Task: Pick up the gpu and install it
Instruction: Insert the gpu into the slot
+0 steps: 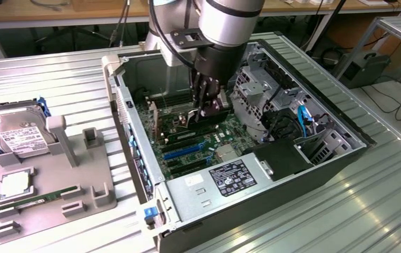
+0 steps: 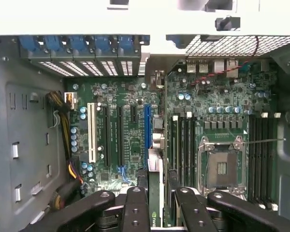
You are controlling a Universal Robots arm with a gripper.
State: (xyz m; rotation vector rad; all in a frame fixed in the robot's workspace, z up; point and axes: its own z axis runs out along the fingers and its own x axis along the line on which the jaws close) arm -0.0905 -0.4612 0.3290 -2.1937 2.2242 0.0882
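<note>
My gripper (image 1: 211, 108) reaches down into the open computer case (image 1: 126, 105), just above the motherboard (image 1: 186, 142). In the wrist view the gripper (image 2: 158, 200) is shut on the gpu (image 2: 154, 186), which shows edge-on as a thin card with a green logo between the black fingers (image 2: 135, 208). The card hangs over the board close beside the blue expansion slot (image 2: 146, 128) and roughly parallel to it. In the exterior view the gripper hides part of the card.
A white slot (image 2: 92, 133) and black slots lie beside the blue one, near the CPU socket (image 2: 222, 166). A power supply (image 1: 221, 182) and drive cage (image 1: 256, 89) crowd the case. On the exterior view's left, a grey fixture (image 1: 80, 179) holds a hard drive (image 1: 14, 132) and RAM stick (image 1: 31, 202).
</note>
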